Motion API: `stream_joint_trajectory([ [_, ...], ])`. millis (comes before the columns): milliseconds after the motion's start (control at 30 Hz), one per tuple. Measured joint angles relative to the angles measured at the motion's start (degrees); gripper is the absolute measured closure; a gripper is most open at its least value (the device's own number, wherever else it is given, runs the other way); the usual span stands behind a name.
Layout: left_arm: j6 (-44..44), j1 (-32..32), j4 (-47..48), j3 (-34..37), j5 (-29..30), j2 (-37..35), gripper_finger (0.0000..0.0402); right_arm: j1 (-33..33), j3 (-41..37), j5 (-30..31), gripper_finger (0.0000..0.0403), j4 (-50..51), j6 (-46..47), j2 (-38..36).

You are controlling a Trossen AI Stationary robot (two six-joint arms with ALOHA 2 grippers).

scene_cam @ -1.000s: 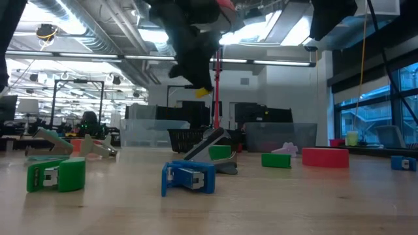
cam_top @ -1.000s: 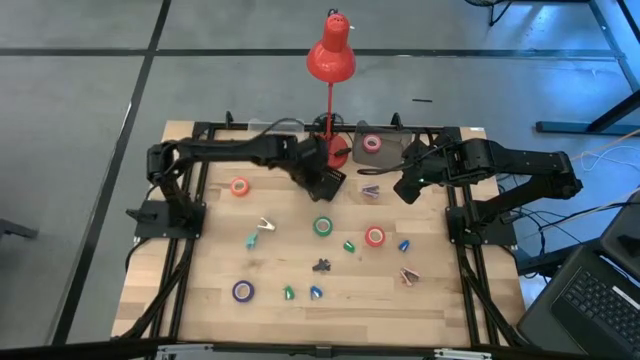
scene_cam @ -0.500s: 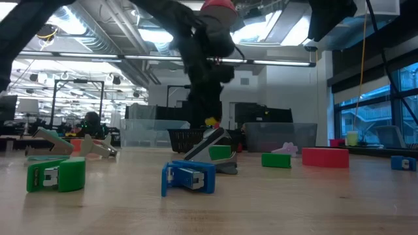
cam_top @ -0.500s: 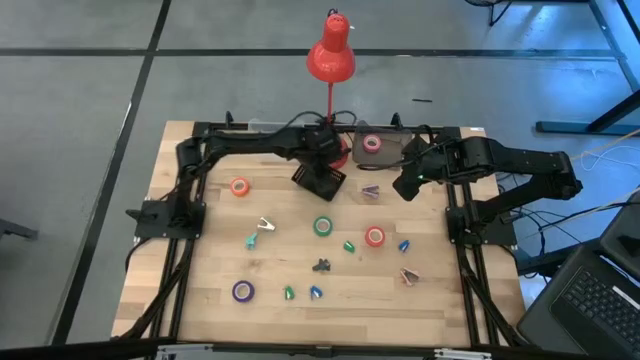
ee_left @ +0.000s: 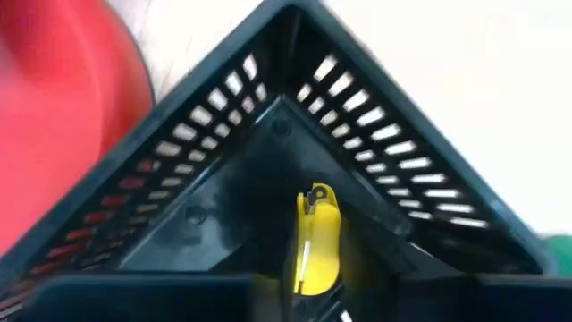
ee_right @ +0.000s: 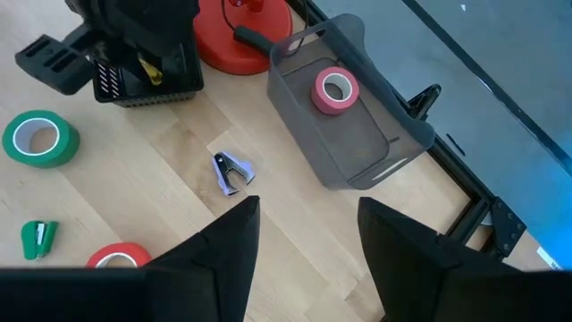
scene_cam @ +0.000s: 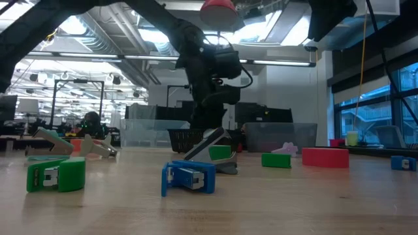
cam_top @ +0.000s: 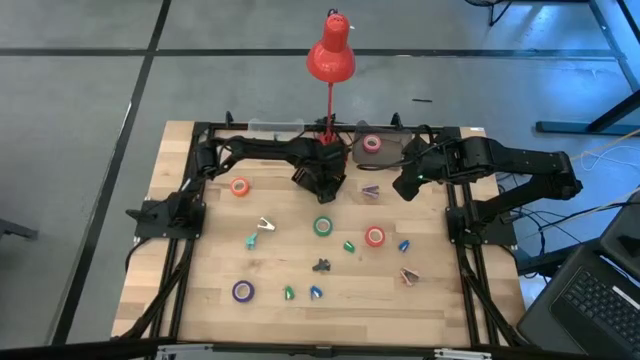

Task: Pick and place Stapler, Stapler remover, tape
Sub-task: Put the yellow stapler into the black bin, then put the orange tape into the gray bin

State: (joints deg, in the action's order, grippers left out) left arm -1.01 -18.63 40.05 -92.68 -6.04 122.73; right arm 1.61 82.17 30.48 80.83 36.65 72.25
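My left gripper [cam_top: 322,176] reaches down into the black slotted basket [cam_top: 318,186] beside the red lamp's base and is opening around a small yellow stapler [ee_left: 317,237]. The right wrist view also shows that stapler [ee_right: 152,68] inside the basket [ee_right: 147,82]. My right gripper [ee_right: 304,259] hovers open above the table near the staple remover [ee_right: 231,173], touching nothing. A pink tape roll [cam_top: 372,144] lies in the grey tray [ee_right: 357,143]. Green [cam_top: 323,226], red [cam_top: 375,236], orange [cam_top: 240,186] and purple [cam_top: 243,290] tape rolls lie flat on the table. My left gripper is releasing the yellow stapler [ee_left: 315,259] from between its two fingers, coming from above and pointing down into the basket. The stapler's free end [ee_left: 315,199] points at the basket floor. I cannot tell whether it touches the floor.
The red desk lamp [cam_top: 330,60] stands on its base [ee_right: 246,27] right behind the basket. Small green and blue staplers [cam_top: 349,245], [cam_top: 316,292], a dark one [cam_top: 321,265] and other small pieces [cam_top: 265,225] lie scattered over the wooden table. Bare wood lies along the near edge.
My left gripper has come down with the yellow stapler from well above the table into the black basket. The right arm has kept still.
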Motion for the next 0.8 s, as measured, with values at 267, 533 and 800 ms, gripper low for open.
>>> stream_joint_trajectory([
  [267,1.15,-0.45,1.15,-0.04,1.2,-4.5,0.0154,0.0,0.0,0.0,0.021,0.01,0.38,0.0],
  [533,6.84,-0.14,21.36,1.22,10.77,-17.8,0.0144,0.0,0.0,-0.46,0.0211,3.28,2.35,0.0],
  [800,17.51,0.1,27.19,15.67,6.34,-34.45,0.0161,0.0,0.0,-0.47,0.0211,4.75,3.37,0.0],
])
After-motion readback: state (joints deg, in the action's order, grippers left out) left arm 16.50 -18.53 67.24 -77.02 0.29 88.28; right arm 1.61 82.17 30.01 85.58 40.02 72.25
